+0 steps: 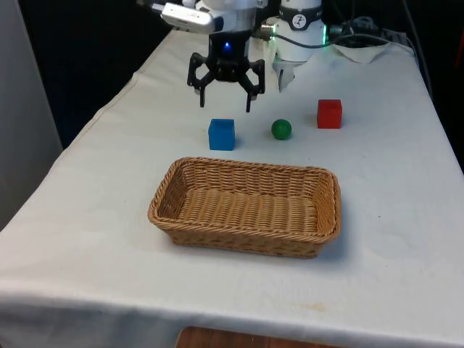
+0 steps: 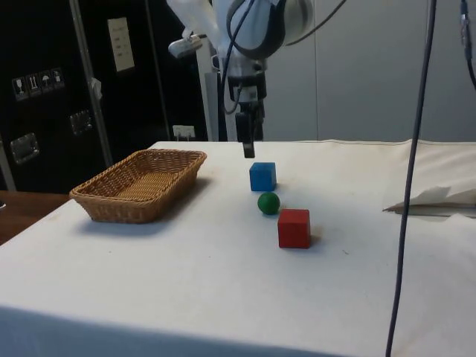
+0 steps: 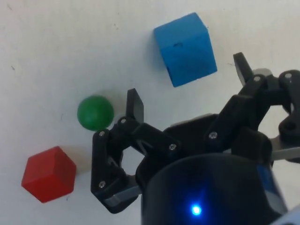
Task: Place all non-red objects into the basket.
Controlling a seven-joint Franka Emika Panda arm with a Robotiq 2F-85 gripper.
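Basket on white cloth | claw spread | dark cabinets

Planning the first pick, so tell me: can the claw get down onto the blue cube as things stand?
Probably yes. The claw hangs open just above the blue cube, with nothing between them; the green ball sits apart to one side.

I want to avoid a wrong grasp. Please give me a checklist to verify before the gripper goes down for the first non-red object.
1. Gripper open and holding nothing: ok.
2. Blue cube stands free, apart from the green ball: ok.
3. Gripper exactly above the blue cube: not ok, the wrist view shows an offset.
4. Red cube away from the descent path: ok.
5. Basket holds nothing yet: ok.
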